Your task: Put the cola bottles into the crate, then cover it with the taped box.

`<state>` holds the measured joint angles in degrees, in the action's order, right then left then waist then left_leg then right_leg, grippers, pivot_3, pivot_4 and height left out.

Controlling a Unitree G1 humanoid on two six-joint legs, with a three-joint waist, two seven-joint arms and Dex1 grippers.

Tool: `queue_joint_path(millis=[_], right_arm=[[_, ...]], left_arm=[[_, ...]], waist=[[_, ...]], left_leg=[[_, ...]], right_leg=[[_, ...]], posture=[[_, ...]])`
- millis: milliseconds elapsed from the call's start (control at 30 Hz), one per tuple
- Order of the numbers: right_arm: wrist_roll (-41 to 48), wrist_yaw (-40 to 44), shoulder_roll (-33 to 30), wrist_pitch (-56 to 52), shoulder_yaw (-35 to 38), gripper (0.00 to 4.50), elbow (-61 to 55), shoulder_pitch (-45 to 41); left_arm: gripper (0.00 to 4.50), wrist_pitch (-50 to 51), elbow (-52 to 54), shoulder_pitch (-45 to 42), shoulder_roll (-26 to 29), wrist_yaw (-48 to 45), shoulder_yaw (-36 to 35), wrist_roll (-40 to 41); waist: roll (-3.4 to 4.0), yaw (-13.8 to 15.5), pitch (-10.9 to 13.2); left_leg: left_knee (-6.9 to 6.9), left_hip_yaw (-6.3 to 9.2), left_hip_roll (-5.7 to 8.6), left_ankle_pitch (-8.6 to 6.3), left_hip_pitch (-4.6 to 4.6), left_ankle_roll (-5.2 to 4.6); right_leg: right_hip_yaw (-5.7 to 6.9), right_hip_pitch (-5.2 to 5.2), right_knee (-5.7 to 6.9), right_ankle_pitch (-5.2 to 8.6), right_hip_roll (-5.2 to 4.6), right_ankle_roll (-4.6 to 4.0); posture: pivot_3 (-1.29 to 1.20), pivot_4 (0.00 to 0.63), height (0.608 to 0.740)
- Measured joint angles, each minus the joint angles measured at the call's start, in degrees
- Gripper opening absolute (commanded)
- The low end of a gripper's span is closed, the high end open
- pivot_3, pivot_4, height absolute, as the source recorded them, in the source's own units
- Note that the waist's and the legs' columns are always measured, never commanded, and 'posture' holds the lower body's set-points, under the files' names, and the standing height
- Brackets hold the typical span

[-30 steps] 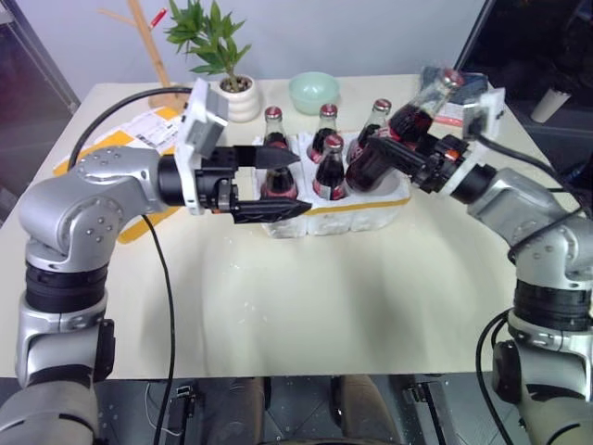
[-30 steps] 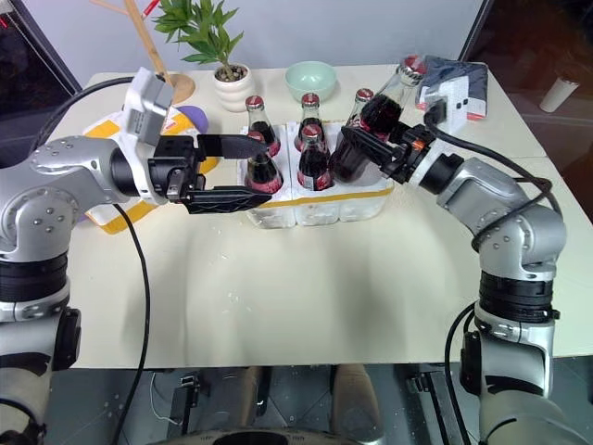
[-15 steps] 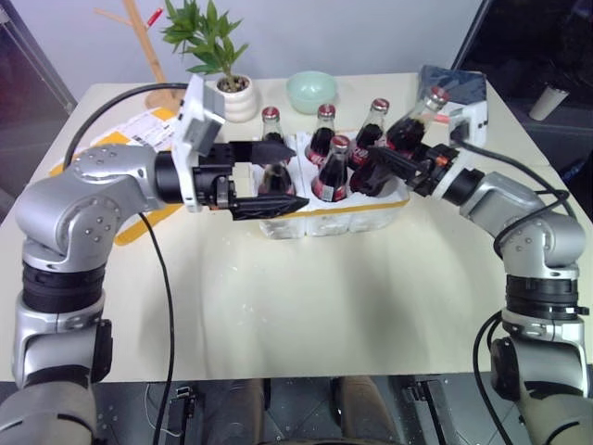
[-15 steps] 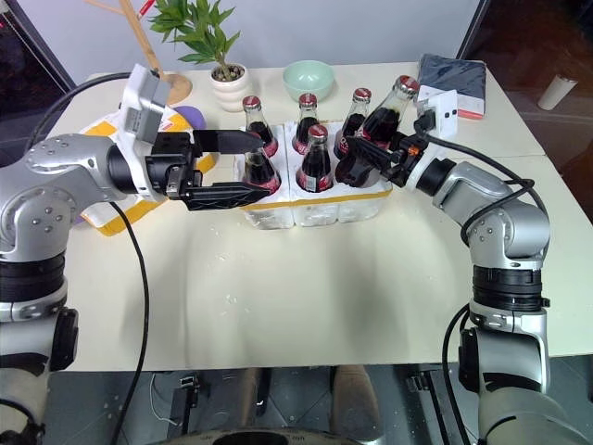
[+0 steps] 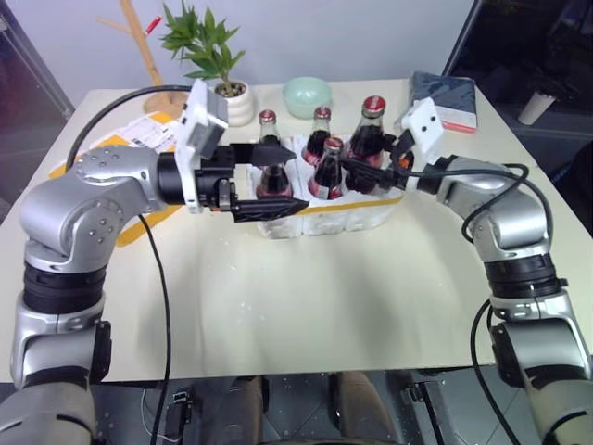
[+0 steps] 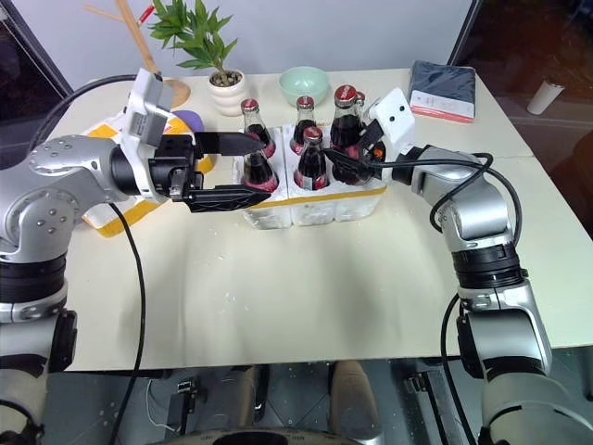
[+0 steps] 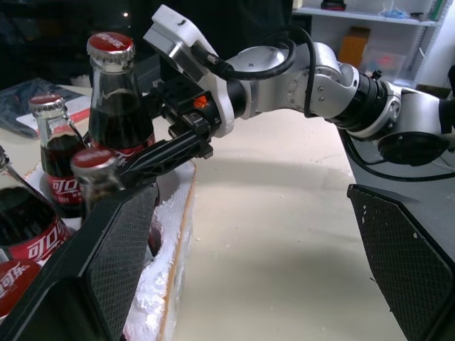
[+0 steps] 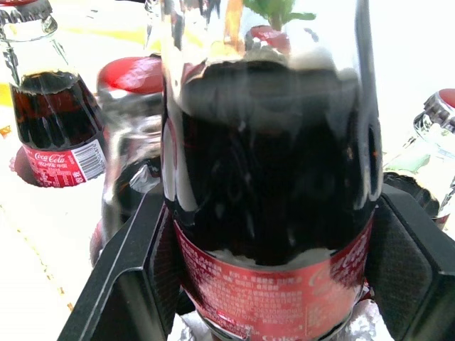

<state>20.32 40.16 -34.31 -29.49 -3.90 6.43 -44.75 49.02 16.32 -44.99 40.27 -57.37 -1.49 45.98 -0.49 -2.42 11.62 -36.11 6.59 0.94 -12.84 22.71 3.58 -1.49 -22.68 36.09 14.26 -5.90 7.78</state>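
Right gripper clamped on a cola bottle, upright over the crate, far right slot probably. Left gripper wide open beside the crate's left end. Could snag a slot rim or knock neighbouring bottles if lowered off-centre. Taped box waiting far left on the bench.

Since a second ago, the right gripper swings in from the far right of the crate, bringing its cola bottle from a steep tilt, cap leaning away from the crate, to upright. The bottle now stands over the crate's right end, just beside the bottles already slotted there, lower than before and still clamped between the black fingers.
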Motion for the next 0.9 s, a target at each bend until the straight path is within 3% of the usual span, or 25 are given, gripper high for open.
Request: queue_joint_path(millis=[300,600,900], right_arm=[[4.8,-1.3,-0.8,-10.8,6.5,2.75,-7.2,2.9],[6.4,-2.2,-2.8,-16.5,8.1,2.75,-11.1,5.7],[2.1,-4.2,2.5,-11.8,4.9,2.75,0.4,2.6]], left_arm=[[4.50,-0.6,0.0,0.0,0.3,-0.1,0.0,-0.3],[4.50,-1.8,-1.6,-0.3,0.3,-1.2,0.5,-1.2],[4.50,-2.4,-2.0,-0.9,-0.5,-2.2,1.1,-2.0]], waist=[[0.02,0.2,0.0],[0.06,0.4,0.1],[0.03,-0.1,0.0]], left_leg=[[0.09,0.04,0.00,0.00,0.61,0.00],[0.16,0.02,0.01,0.00,0.75,0.00],[0.06,0.02,0.00,0.00,0.66,0.00]], right_leg=[[0.01,-0.70,0.08,-0.01,0.00,0.02],[0.02,-0.85,0.03,0.00,0.00,0.02],[0.01,-0.75,0.05,-0.02,0.00,0.02]], posture=[[0.00,0.150,0.739],[0.00,0.150,0.739],[0.00,0.150,0.739]])
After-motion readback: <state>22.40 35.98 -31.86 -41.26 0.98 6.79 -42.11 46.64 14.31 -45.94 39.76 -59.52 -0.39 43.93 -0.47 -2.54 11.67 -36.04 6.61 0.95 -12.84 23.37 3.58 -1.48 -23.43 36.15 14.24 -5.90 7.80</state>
